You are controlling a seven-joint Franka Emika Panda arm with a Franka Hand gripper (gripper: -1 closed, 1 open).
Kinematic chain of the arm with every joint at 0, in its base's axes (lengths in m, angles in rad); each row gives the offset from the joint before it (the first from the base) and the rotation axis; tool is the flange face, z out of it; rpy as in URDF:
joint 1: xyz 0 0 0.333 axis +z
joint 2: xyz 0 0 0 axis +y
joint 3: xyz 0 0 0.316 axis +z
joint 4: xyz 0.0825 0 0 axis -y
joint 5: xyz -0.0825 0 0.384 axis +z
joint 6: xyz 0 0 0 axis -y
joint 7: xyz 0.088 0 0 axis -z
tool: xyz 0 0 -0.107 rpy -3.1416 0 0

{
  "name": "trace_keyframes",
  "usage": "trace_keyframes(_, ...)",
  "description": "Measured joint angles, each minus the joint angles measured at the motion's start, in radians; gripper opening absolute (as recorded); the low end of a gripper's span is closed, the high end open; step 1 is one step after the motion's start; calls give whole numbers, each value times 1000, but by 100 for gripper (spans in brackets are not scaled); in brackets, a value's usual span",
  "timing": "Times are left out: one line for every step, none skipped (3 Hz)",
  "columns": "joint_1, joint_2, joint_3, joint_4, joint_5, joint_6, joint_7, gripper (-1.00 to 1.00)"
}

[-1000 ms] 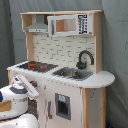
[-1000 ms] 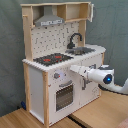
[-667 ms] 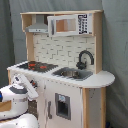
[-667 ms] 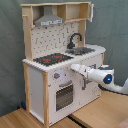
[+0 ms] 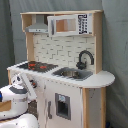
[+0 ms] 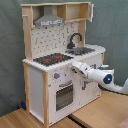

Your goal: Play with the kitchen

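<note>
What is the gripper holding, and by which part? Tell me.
It cannot be told. In the second exterior view the gripper is at the kitchen front, just below the countertop edge beside the oven door, but any hold is hidden.

Grey-green fabric backdrop (image 5: pixel 10 35), hung behind the scene in both exterior views, softly creased, filling the upper background. Lighter grey panel (image 5: pixel 117 45) at the first exterior view's right edge. Light wooden worktop (image 6: pixel 107 112) across the bottom of the second exterior view, with a dark seam running diagonally between two boards. Small blue patch (image 6: pixel 22 105) low by the second exterior view's left, too indistinct to identify.
</note>
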Motion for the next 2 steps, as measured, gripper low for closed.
trace_keyframes(0, 0, 0, 1, 4, 0, 102, -100)
trace_keyframes(1, 1, 1, 1, 7, 0, 174, -100)
